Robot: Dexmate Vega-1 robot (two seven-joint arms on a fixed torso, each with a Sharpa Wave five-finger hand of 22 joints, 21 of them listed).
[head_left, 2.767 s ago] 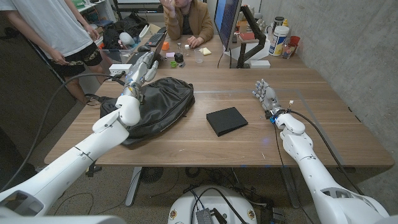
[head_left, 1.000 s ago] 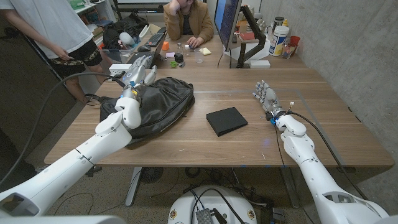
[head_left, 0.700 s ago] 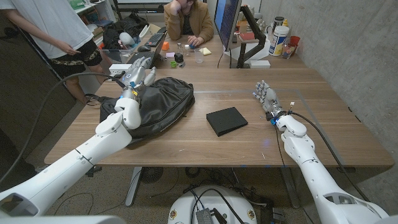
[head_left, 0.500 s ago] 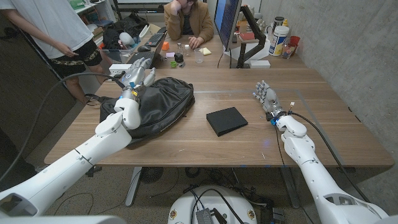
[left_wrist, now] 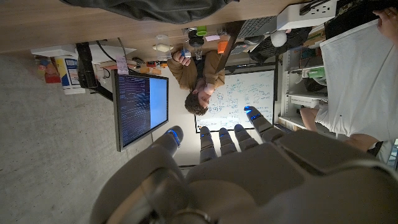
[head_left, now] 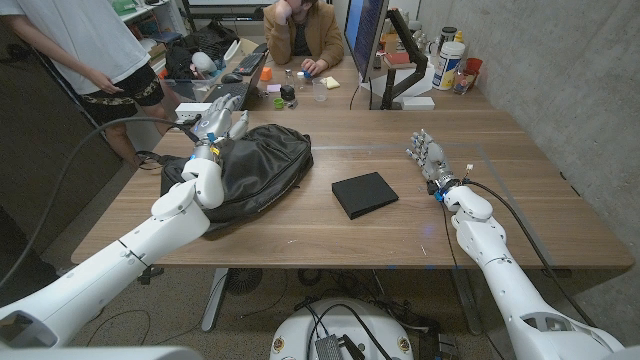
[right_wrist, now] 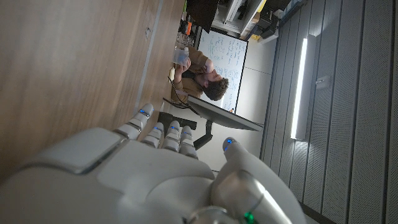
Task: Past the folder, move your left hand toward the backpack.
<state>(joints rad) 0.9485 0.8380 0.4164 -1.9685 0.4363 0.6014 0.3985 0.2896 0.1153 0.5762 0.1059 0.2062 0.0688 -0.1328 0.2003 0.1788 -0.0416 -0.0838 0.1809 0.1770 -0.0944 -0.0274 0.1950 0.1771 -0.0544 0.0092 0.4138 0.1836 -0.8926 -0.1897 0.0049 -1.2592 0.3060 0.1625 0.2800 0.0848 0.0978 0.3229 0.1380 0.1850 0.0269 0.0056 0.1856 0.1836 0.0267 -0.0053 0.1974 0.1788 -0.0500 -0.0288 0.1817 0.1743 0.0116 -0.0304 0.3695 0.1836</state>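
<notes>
- The left hand (head_left: 218,124) is being held with fingers spread and nothing grasped, above the far left end of the black, slumped leather backpack (head_left: 250,170); whether the bag is being touched cannot be told from the head view.
- The backpack is lying on the left half of the wooden table (head_left: 300,235), with the flat, black rectangular folder (head_left: 364,194) well apart to its right, near the table's middle.
- The reach toward the bag is judged as nearly or fully done, since the hand is already being held over the bag.
- If the hand is being pushed further, the far edge could be overshot: small bottles and cups (head_left: 290,92) and a laptop (head_left: 228,97) are standing just beyond, and could be knocked.
- The soft bag could be dragged or crumpled if it is pressed downward, being limp in its look.
- A person in a white shirt (head_left: 85,45) is standing near the left arm; a wide swing could bring contact.
- The right hand (head_left: 427,153) is being kept upright on the right side, fingers apart, holding nothing.
- The backpack is appearing closed; its contents cannot be told.
</notes>
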